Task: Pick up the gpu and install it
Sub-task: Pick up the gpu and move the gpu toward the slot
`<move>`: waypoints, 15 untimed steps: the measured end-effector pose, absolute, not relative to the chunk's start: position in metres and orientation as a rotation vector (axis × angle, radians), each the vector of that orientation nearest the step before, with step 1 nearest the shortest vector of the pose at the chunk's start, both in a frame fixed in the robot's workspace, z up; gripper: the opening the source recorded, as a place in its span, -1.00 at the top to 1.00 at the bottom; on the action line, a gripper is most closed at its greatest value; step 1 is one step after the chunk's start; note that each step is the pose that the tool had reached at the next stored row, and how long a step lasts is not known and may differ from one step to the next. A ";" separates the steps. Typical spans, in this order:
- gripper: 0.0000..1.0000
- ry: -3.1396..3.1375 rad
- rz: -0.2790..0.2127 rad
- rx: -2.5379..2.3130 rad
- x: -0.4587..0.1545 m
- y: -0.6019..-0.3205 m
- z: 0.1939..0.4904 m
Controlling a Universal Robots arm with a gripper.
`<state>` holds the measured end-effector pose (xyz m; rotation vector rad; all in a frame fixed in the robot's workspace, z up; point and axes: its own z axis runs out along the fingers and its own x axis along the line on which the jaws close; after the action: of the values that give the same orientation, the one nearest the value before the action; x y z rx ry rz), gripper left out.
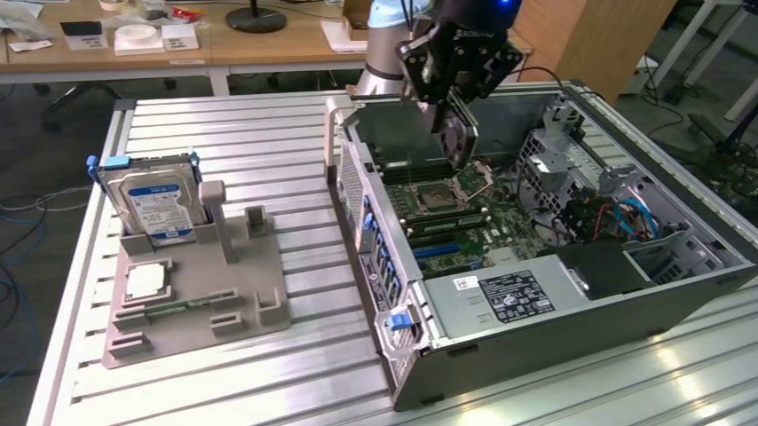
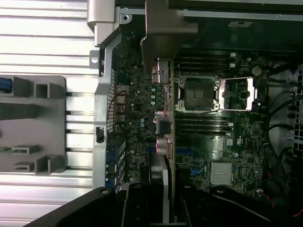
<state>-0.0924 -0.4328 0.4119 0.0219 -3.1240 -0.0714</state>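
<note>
The gripper point(image 1: 452, 105) is clamped on the gpu point(image 1: 459, 138), hanging above the motherboard point(image 1: 480, 238).

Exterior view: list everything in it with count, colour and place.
table: one, silver, slatted, under case and holder.
computer case: one, grey, open, exterior view's right.
motherboard: one, green, inside the case.
power supply: one, silver, inside the case.
holder: one, grey, exterior view's left.
hard drive: one, silver, blue-white label, upright in the holder.
processor chip: one, silver, flat on the holder.
gpu: one, dark, above the motherboard.
gripper: one, black, shut on the gpu.
</note>
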 end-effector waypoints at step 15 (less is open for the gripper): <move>0.44 -3.124 -0.071 0.022 -0.027 -0.433 0.411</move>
<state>-0.0267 -0.4327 0.4107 0.0217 -3.1241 -0.0714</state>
